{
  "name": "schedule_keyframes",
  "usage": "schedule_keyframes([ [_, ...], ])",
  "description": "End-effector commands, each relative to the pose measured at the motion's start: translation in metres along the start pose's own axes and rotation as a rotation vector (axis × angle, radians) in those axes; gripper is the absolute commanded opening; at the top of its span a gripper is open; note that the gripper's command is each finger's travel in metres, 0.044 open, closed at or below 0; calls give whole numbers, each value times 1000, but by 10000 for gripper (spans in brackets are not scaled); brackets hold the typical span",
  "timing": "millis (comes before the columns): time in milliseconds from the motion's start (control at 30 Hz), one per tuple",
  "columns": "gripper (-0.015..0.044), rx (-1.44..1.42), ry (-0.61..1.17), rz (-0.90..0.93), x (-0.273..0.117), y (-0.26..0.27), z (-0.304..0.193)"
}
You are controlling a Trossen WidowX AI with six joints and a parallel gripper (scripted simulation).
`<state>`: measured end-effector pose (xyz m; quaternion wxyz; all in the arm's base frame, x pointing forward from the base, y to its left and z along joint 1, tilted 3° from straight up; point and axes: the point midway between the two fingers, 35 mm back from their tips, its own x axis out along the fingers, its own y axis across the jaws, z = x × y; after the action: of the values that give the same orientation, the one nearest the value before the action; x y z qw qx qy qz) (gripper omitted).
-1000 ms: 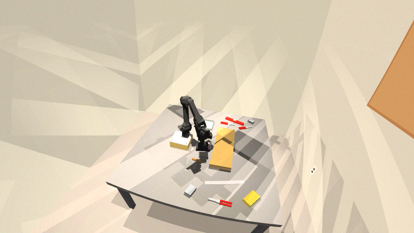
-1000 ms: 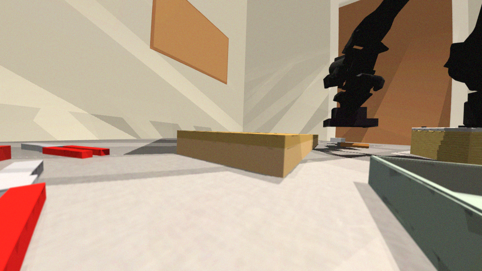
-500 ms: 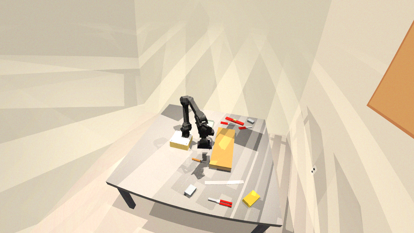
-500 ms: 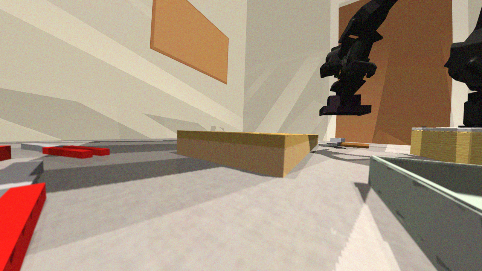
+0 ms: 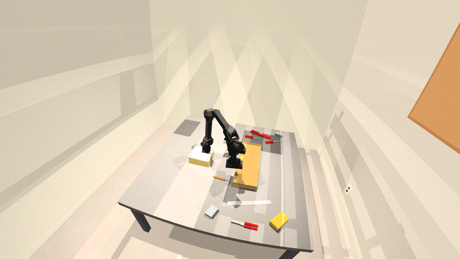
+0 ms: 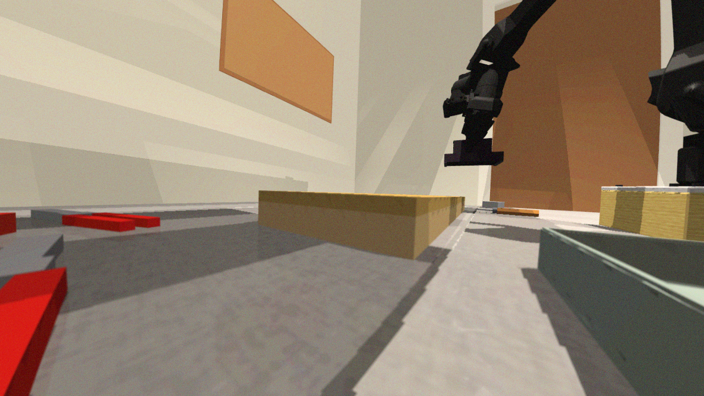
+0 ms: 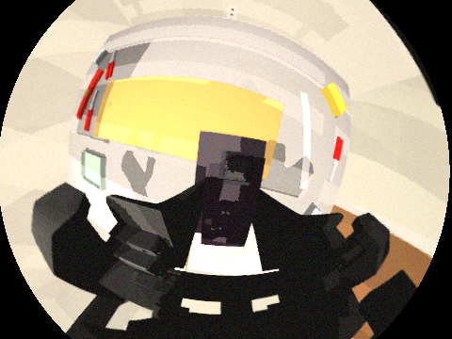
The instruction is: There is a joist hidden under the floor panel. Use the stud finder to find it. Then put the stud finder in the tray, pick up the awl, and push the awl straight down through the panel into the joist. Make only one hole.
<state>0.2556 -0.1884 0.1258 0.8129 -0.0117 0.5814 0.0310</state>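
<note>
My gripper (image 5: 234,157) (image 6: 478,136) (image 7: 228,185) is shut on the dark purple stud finder (image 5: 233,165) (image 6: 473,159) (image 7: 214,141), its wide base facing down. It hangs in the air, higher than the panel top, near the panel's arm-side long edge. The yellow-orange floor panel (image 5: 252,164) (image 6: 339,224) (image 7: 160,105) lies flat; no hole can be made out. The awl (image 5: 218,177) (image 6: 517,212) lies on the table beside the panel, orange handle towards the arm's base side. The pale green tray (image 6: 605,275) (image 7: 94,169) is mostly hidden behind the arm in the top view.
A red level (image 5: 255,132) (image 7: 89,94), two red-handled tools and a grey block (image 5: 279,134) lie past the panel's far end. A white strip (image 5: 249,203) (image 7: 306,141), another grey block (image 5: 211,210), red-handled pliers (image 5: 251,225) and a yellow block (image 5: 279,221) lie beyond its near end.
</note>
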Motion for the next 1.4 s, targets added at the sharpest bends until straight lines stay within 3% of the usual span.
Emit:
schedule_keyframes([
  [0,0,25,0,-8,3,-10,17],
  [600,0,117,-12,-36,25,-44,83],
  [1367,0,118,-13,-36,57,-46,77],
])
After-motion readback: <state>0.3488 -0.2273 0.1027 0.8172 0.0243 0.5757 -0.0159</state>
